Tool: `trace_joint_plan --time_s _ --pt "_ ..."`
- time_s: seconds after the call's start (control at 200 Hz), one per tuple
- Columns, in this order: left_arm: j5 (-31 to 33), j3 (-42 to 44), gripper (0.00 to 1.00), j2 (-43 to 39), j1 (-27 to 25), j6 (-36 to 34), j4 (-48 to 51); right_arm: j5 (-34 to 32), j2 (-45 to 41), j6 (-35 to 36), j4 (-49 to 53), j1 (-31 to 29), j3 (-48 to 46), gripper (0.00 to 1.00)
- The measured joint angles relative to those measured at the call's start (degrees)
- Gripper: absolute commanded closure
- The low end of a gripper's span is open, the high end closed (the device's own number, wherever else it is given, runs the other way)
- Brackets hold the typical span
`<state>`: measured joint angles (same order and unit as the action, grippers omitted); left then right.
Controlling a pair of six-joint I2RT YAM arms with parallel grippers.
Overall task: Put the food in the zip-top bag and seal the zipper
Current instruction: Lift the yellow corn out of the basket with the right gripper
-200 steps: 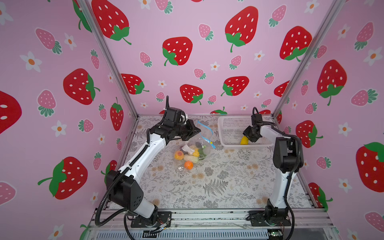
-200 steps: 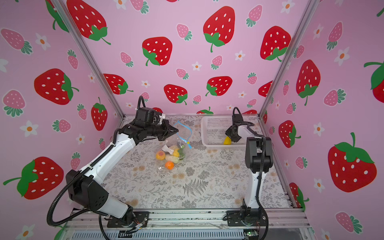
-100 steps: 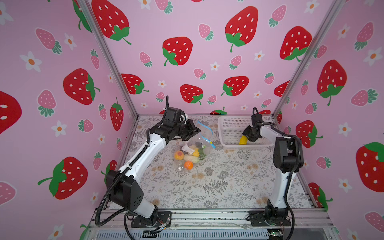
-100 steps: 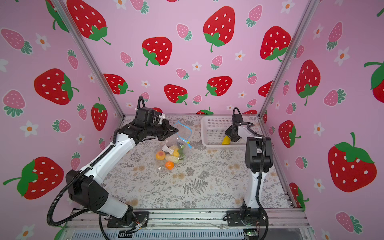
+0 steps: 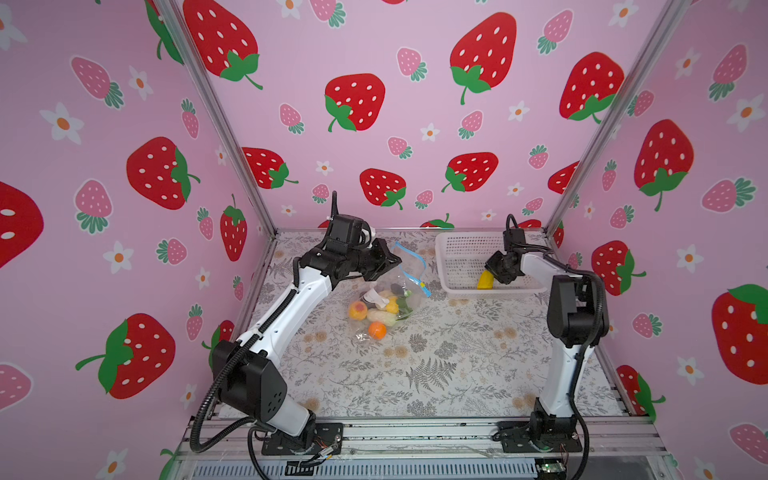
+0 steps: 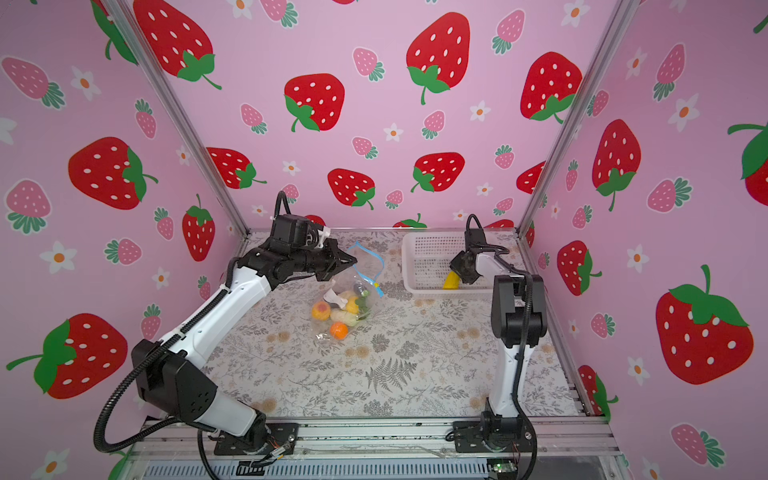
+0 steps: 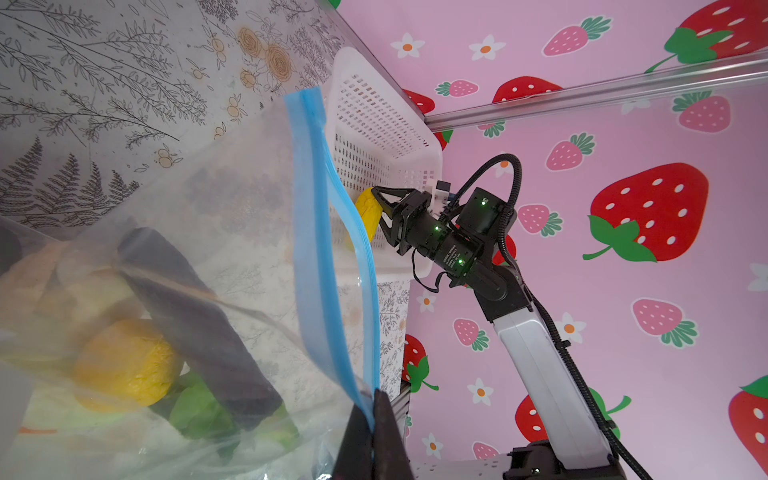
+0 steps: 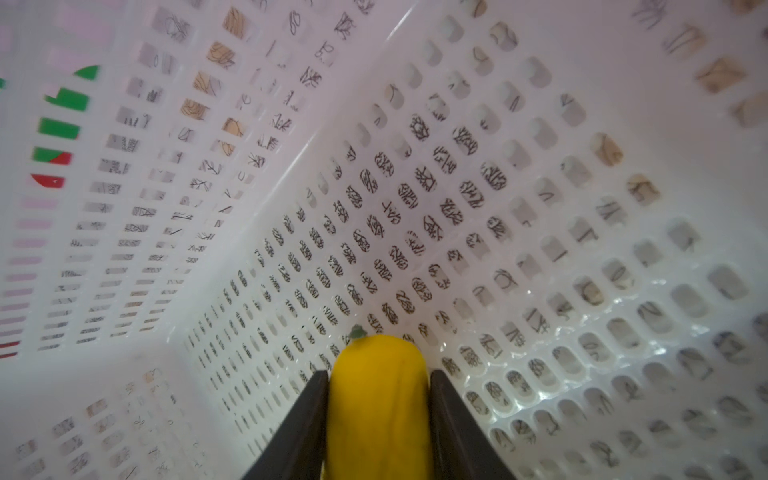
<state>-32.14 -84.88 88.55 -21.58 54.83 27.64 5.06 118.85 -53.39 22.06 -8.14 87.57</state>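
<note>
Both outstretched: left gripper (image 7: 371,415) pinches zipper (image 7: 309,208), right gripper (image 8: 378,375) dips, clasping banana (image 8: 376,419).

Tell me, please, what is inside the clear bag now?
Inside the bag: a peach, an orange, a lemon, a pale long vegetable, green leaves and a dark piece. What lies under this pile is covered. The banana is outside, in the basket.

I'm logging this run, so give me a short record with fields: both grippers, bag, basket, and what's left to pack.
left gripper: shut on the zip-top bag rim, holding the mouth open
right gripper: closed around the banana
banana location: inside the white basket
zipper: unsealed
in bag: orange, peach, lemon, others
left to pack: banana
</note>
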Motion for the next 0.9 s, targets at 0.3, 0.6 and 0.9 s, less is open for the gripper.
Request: trace_joint_plan --time_s 0.3,0.6,0.9 --pt "0.0 0.0 1.00 0.0 0.0 0.0 0.0 0.2 -1.0 -1.1 -0.3 0.0 -0.4 0.60" --pt "0.0 0.0 1.00 0.0 0.0 0.0 0.0 0.6 -3.8 -3.1 -3.7 0.0 -2.4 0.62" --pt "0.0 0.0 1.00 0.0 0.0 0.0 -0.2 -1.8 -10.6 -4.1 -12.6 -0.5 -9.2 0.62"
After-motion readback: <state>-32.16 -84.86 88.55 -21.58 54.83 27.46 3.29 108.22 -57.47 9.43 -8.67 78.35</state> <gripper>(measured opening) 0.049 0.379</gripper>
